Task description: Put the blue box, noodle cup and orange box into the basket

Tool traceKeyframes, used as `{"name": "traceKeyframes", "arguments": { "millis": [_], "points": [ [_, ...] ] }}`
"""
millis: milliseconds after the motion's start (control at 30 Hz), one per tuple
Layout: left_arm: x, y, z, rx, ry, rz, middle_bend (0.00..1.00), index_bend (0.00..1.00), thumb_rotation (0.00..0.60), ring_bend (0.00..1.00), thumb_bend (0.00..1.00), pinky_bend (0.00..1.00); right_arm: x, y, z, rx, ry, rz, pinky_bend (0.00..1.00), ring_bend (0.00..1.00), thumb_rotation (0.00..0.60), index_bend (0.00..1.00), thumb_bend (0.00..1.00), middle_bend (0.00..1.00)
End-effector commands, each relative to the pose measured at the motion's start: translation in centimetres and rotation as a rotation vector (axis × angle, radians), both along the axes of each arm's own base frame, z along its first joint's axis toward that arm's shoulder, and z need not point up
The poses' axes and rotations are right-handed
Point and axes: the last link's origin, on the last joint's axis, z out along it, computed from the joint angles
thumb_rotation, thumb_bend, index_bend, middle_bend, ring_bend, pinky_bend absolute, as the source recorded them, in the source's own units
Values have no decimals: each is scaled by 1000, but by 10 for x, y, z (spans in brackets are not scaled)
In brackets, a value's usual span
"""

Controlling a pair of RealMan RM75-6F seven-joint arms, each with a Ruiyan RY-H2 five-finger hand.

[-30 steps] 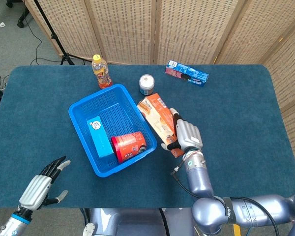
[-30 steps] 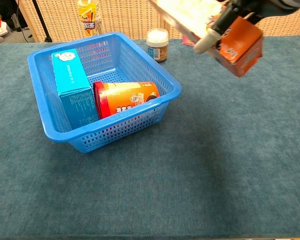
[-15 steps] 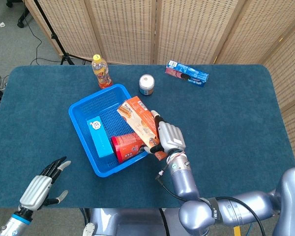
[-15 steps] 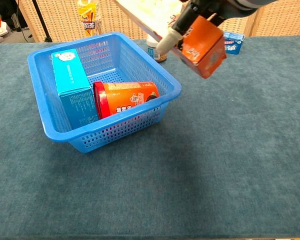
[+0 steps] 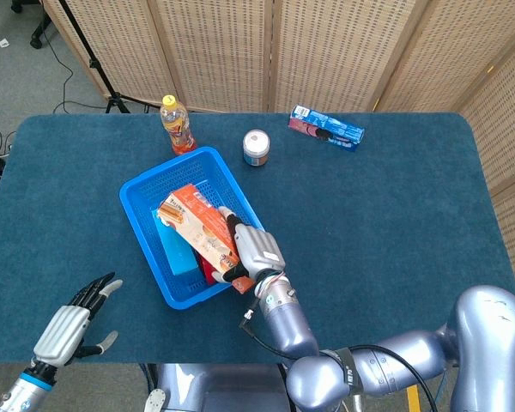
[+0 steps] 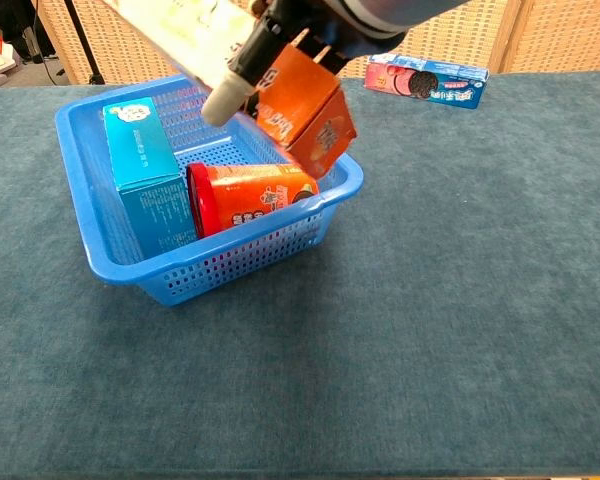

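Observation:
My right hand (image 5: 253, 251) grips the orange box (image 5: 199, 234) and holds it tilted in the air over the blue basket (image 5: 144, 191). In the chest view the orange box (image 6: 305, 110) hangs above the basket's (image 6: 85, 260) right part, over the noodle cup. The blue box (image 6: 145, 170) stands on edge along the basket's left side. The red noodle cup (image 6: 250, 195) lies on its side beside it. From the head camera the blue box (image 5: 176, 251) shows partly and the cup is mostly hidden. My left hand (image 5: 73, 322) is open near the table's front left edge, holding nothing.
An orange drink bottle (image 5: 177, 125) stands behind the basket. A small white-lidded jar (image 5: 256, 147) sits to the basket's back right. A blue cookie package (image 5: 327, 127) lies further right at the back, also visible as the cookie package (image 6: 427, 80) in the chest view.
My right hand has carried the orange box leftward from beside the basket to above its inside. The left hand has stayed put.

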Motion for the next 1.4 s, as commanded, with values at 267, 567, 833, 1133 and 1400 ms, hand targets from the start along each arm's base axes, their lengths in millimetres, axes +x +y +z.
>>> {"name": "traceKeyframes", "arguments": {
  "millis": [267,567,833,1133,1400],
  "points": [
    [0,0,1,6,-2,-1,0,76,600,5,327,127,12,7,-4,56,-90,37,333,12,600,340,234,42],
    [0,1,2,7,-4,-2,0,76,600,6,328,127,11,3,-9,54,-106,23,326,8,600,322,228,38],
    [-1,1,1,8,4,3,0,76,600,5,328,127,12,-11,-17,57,-121,18,315,2,600,279,223,18],
    [-4,3,-2,2,12,16,0,76,600,5,329,127,8,-22,-27,43,-171,19,151,0,600,105,199,0],
    [-4,3,-3,0,13,16,0,76,600,5,329,127,7,-26,-28,20,-204,12,103,0,600,35,173,0]
  ]
}}
